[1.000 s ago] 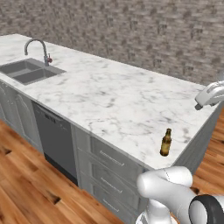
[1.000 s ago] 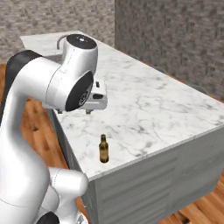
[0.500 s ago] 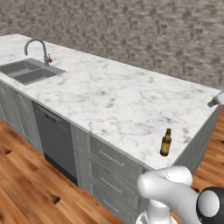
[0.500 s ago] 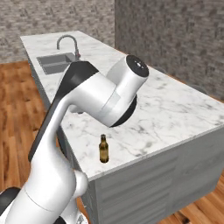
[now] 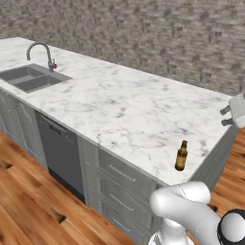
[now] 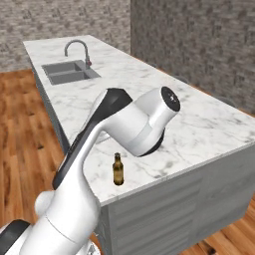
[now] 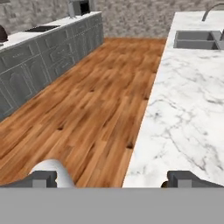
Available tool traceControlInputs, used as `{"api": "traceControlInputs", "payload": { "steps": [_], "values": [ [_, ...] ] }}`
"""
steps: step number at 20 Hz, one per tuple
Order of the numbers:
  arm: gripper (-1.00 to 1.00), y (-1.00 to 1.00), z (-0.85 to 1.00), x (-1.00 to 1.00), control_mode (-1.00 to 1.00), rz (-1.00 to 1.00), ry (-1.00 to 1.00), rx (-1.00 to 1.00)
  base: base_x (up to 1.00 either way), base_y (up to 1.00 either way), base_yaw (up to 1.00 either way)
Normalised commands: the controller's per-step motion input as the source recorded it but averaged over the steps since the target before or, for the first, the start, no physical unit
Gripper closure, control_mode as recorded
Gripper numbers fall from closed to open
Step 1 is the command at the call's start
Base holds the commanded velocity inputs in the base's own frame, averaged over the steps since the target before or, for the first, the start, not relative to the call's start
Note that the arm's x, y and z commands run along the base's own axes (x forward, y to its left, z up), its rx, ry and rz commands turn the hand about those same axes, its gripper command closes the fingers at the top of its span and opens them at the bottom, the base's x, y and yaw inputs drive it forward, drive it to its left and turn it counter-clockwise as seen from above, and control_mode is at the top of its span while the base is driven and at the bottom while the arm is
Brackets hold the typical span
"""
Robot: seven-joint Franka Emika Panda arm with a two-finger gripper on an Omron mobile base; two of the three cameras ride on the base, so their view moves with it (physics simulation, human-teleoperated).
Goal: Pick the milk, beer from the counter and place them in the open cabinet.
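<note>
**Beer left waiting as the hand is swung away**

Beer (image 5: 181, 156) is seen upright near the counter (image 5: 124, 103) edge, well apart from the hand (image 7: 118, 179), which has been swung outward, fingers spread wide and empty. A return reach is needed.

You're in a rendered home kitchen: long white marble counter (image 5: 129, 103) w/ steel sink (image 5: 29, 78) & curved faucet (image 5: 42, 53), grey drawers (image 5: 119, 184) and a dark dishwasher front (image 5: 60, 155) below, wood plank floor (image 7: 92, 109), grey stone-brick walls (image 5: 143, 36), more grey cabinets (image 7: 41, 57) opp. side
</note>
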Motion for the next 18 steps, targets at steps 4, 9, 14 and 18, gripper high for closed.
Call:
{"api": "traceControlInputs", "payload": {
  "steps": [4,9,14,18],
  "values": [
    [-1.0,-0.13,-0.19,0.01,-1.0,0.19,-0.13,0.0,0.0,0.0,0.0],
    [-1.0,-0.01,-0.14,0.0,-1.0,0.14,-0.01,0.0,0.0,0.0,0.0],
    [-1.0,0.0,-0.18,0.0,-1.0,0.11,0.0,-0.01,0.0,0.0,0.0],
    [-1.0,0.0,-0.35,0.0,-1.0,0.1,0.0,0.0,0.0,0.0,0.0]
  ]
}}
